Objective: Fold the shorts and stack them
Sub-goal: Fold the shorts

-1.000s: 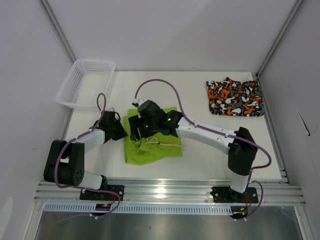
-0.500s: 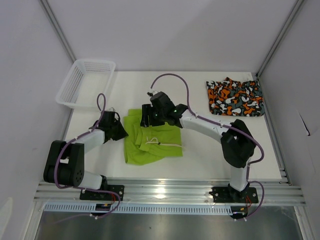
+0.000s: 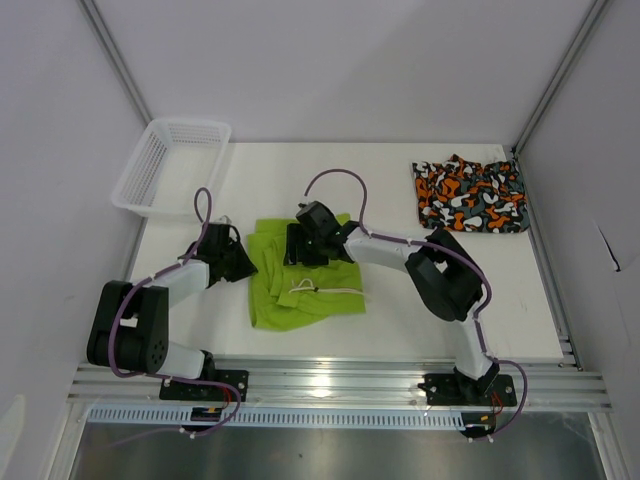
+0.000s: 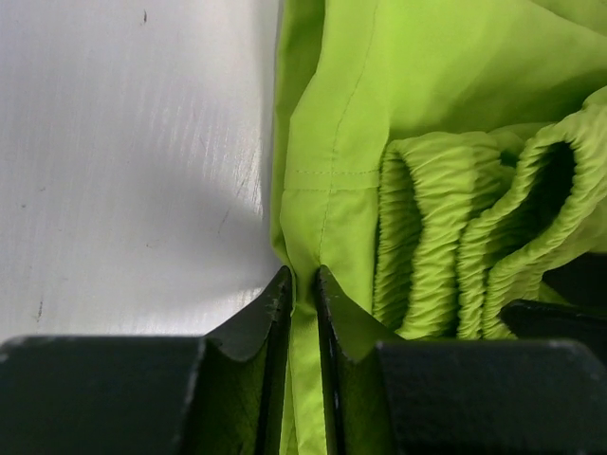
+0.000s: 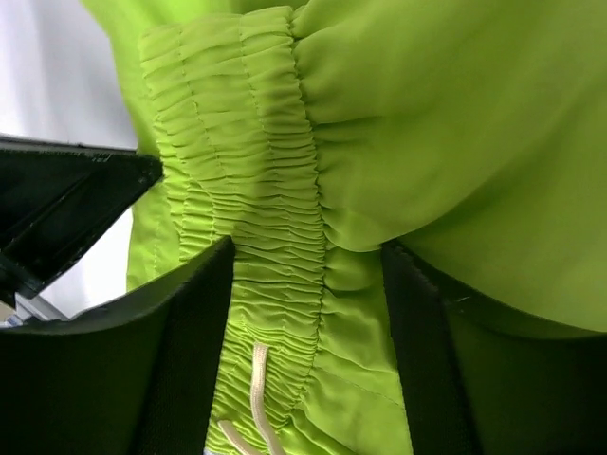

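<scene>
Near the middle of the white table [image 3: 420,320], the plain lime green fabric shorts [image 3: 310,295] lie crumpled. The left gripper [image 4: 303,284] is clenched on their left edge. The right gripper [image 5: 308,251] stands released, its fingers straddling the gathered elastic waistband [image 5: 266,190]. The folded orange, black, grey and white camo-print shorts [image 3: 470,195] rest at the far right corner, well apart.

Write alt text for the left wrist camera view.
The left claw pinches a stitched edge of the lime green shorts, jaws nearly together. The shorts fill the right side, their elastic waistband bunched in folds; bare white table lies on the left.
</scene>
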Available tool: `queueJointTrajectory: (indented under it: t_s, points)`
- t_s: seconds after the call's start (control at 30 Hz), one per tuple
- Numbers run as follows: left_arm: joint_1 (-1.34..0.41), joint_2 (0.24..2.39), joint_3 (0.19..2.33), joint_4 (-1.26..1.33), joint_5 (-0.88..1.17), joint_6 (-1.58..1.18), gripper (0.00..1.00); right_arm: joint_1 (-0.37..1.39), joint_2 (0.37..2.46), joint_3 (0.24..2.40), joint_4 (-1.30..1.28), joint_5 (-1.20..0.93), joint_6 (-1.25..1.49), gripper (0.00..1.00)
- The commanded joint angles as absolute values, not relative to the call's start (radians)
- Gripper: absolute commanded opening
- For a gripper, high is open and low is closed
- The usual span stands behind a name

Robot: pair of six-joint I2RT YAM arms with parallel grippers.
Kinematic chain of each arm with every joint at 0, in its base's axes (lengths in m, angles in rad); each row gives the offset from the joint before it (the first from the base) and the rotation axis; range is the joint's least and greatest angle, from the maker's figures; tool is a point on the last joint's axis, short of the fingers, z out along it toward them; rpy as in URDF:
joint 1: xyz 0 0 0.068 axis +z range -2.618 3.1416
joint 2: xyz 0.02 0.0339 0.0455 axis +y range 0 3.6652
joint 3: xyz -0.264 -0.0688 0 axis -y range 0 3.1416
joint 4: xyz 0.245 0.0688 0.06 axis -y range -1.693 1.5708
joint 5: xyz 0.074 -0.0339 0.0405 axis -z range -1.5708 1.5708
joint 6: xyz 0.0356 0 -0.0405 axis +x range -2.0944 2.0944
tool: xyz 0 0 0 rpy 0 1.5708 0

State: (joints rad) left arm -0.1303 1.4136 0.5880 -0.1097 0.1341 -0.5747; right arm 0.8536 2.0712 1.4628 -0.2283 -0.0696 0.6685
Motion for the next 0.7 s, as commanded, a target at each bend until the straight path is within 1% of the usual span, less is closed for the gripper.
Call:
queueJointTrajectory:
  t_s: [0.0, 0.07, 0.1, 0.17, 0.2, 0.37, 0.4, 0.5, 0.67]
  points:
    - [-0.124, 1.399, 0.574, -0.092, 0.15, -0.563, 0.19, 0.902, 2.077, 1.491, -0.169, -0.098, 0.673, 0.59]
    - [-0.124, 1.399, 0.574, -0.092, 0.147, -0.561, 0.19, 0.925, 2.068, 1.489, -0.17, -0.081, 0.664, 0.51]
    - [-0.124, 1.401, 0.572, -0.091, 0.149, -0.563, 0.19, 0.933, 2.065, 1.489, -0.17, -0.074, 0.661, 0.45]
    - [-0.124, 1.399, 0.572, -0.091, 0.149, -0.563, 0.19, 0.945, 2.059, 1.491, -0.172, -0.063, 0.658, 0.42]
    - [-0.124, 1.401, 0.572, -0.091, 0.147, -0.563, 0.19, 0.953, 2.057, 1.493, -0.17, -0.061, 0.657, 0.38]
    - [-0.124, 1.399, 0.572, -0.089, 0.149, -0.563, 0.18, 0.973, 2.065, 1.508, -0.176, -0.063, 0.646, 0.34]
    - [-0.124, 1.399, 0.572, -0.089, 0.147, -0.563, 0.18, 0.974, 2.066, 1.509, -0.176, -0.063, 0.644, 0.3]
    - [-0.124, 1.399, 0.571, -0.09, 0.147, -0.563, 0.18, 0.98, 2.069, 1.508, -0.166, -0.063, 0.65, 0.26]
    - [-0.126, 1.393, 0.565, -0.089, 0.143, -0.563, 0.18, 0.98, 2.075, 1.519, -0.138, -0.104, 0.663, 0.24]
